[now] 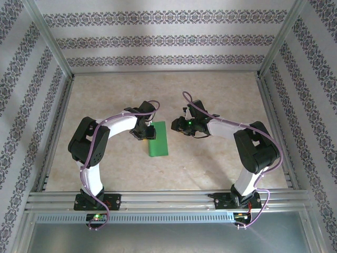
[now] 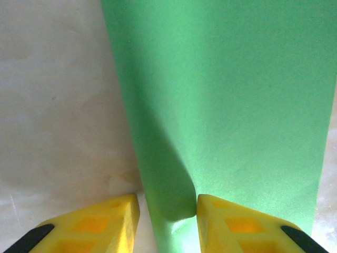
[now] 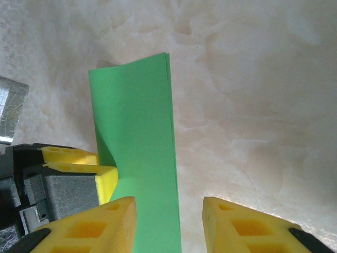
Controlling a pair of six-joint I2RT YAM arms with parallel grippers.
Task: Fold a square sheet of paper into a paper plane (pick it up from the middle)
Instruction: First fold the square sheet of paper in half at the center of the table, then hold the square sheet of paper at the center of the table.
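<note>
**DESK:** What is on the left?

**PHOTOGRAPHER:** The left gripper (image 2: 168, 203), at the left long edge of the square sheet of paper (image 1: 159, 139). The sheet lies on the marbled table (image 1: 210, 95), folded to a narrow two-layer strip. The gripper's yellow fingers (image 2: 234, 224) stand narrowed round a raised pucker of that edge. One finger touches the green and a sliver of table shows beside the other, so I cannot tell whether the pinch bites. The likely reason for the hold is to lift one layer off the strip, or to pin it while the next crease is made.

**DESK:** And to the right of the sheet?

**PHOTOGRAPHER:** The right gripper (image 3: 168, 203), just off the sheet's right long edge and apart from it. Its jaws are about half spread and carry nothing. It looks posted there to take the free edge once that edge is raised.

**DESK:** Any brand, label or lettering?

**PHOTOGRAPHER:** None legible. The sheet is plain green. Beyond it hangs floral-striped wallpaper (image 1: 158, 39), and on its near side runs a bare aluminium rail (image 1: 168, 196). By the look of it, the folding is at an early stage.
</note>
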